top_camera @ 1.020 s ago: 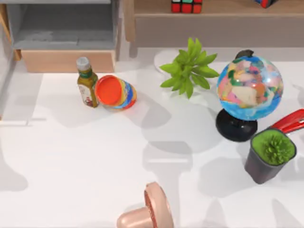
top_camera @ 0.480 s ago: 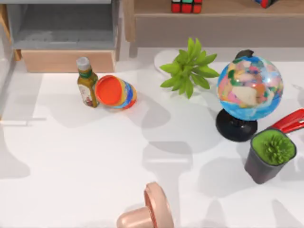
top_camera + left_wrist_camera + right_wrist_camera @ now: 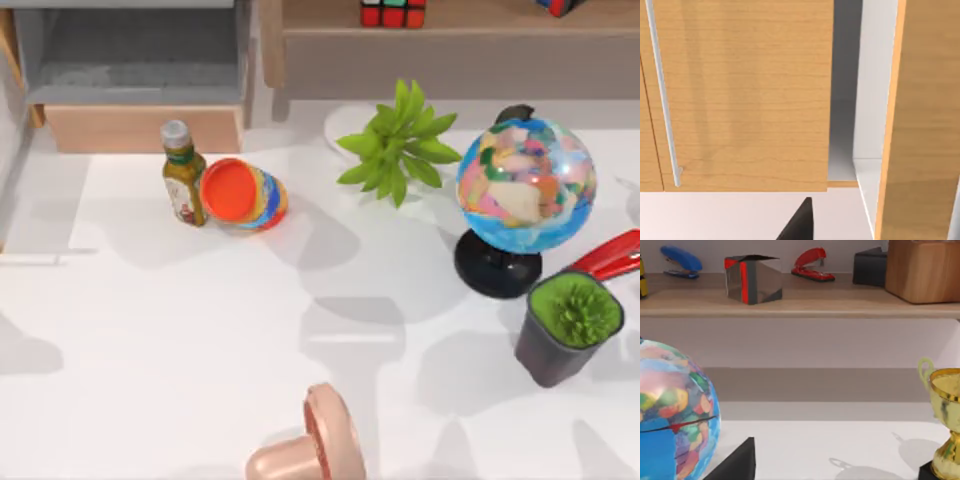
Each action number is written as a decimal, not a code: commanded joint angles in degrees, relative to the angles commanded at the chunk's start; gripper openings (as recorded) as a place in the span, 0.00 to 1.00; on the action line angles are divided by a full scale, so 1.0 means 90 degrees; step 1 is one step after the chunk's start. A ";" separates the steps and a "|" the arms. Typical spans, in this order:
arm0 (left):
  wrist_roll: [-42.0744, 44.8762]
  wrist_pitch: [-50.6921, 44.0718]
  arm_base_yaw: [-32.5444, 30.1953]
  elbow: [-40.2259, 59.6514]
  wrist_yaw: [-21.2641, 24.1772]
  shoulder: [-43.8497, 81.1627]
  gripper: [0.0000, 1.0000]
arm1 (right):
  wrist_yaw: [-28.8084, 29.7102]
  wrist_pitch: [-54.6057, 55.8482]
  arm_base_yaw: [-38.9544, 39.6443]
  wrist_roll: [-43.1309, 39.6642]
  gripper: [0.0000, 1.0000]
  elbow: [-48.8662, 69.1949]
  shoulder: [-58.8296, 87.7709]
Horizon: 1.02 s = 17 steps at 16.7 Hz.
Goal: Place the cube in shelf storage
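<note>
Top view, cube: the cube point(image 3: 393, 12) sits on the shelf storage point(image 3: 450, 40) board at 12 o'clock, half cut by the frame edge, so the task looks done.
Top view, bench: the bench point(image 3: 200, 330) carries a bottle point(image 3: 183, 173), a globe point(image 3: 526, 185) and a leafy plant point(image 3: 397, 142) just in front of the shelf at 1 o'clock.
Left wrist view: wood cabinet panels point(image 3: 740, 95) close ahead; a dark tip of the left gripper point(image 3: 799, 225) shows, fingers cannot be told.
Right wrist view: the globe point(image 3: 675, 410) is very near the right gripper point(image 3: 735, 462); fingers cannot be told.
Risk: a careless retreat of the right arm could likely knock the globe, or a trophy point(image 3: 945, 415) beside it.
</note>
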 joint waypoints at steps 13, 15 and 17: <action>0.0000 0.0000 0.0000 0.0000 0.0000 0.0000 0.00 | 0.0000 0.0000 0.0000 0.0000 1.00 0.0000 0.0000; -0.0022 -0.0058 0.0015 -0.0007 0.0000 0.0065 0.00 | 0.0000 0.0000 0.0000 0.0000 1.00 0.0000 0.0000; -0.0019 -0.0118 -0.0032 0.0093 -0.0066 0.0117 0.00 | 0.0000 0.0000 0.0000 0.0000 1.00 0.0000 0.0000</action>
